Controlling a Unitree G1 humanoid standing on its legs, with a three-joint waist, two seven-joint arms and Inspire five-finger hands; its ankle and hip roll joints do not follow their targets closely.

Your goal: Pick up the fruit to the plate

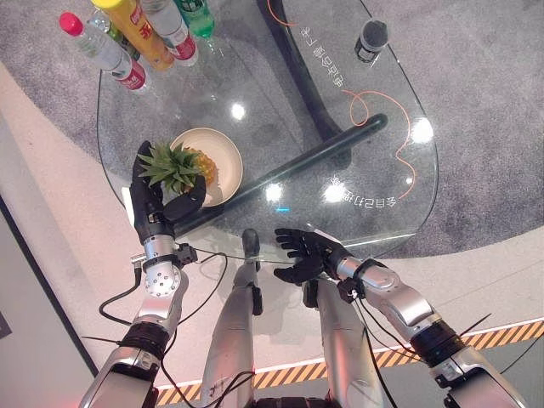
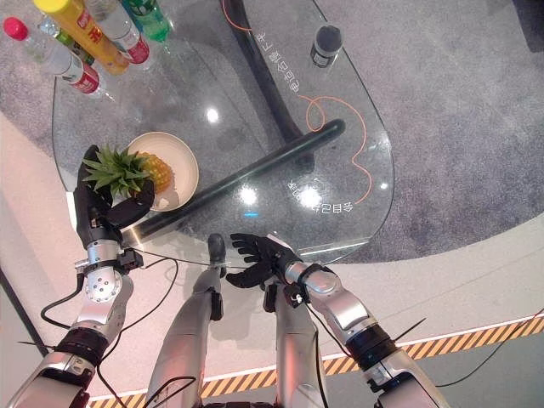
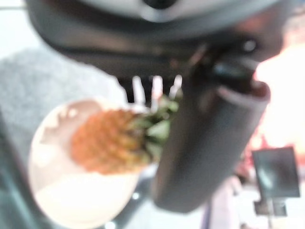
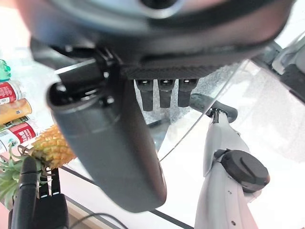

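the pineapple (image 1: pixel 189 167) is seen lying on the plate (image 1: pixel 223 146), its leafy crown between the spread fingers of the left hand (image 1: pixel 153 202). placement looks nearly done; withdrawal is called for next. the right hand (image 1: pixel 304 253) is held spread, empty, at the glass table (image 1: pixel 382 170) edge.

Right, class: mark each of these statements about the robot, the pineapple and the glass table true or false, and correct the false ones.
1. The left hand grips the pineapple by its leafy crown. False: the crown is between its spread fingers, not gripped.
2. The pineapple's body is over the plate. True.
3. The right hand holds a bottle. False: it holds nothing, fingers spread at the table's near edge.
4. The bottles stand beside the right hand. False: they are grouped at the far left corner of the table.
5. An orange cable lies across the glass. True.
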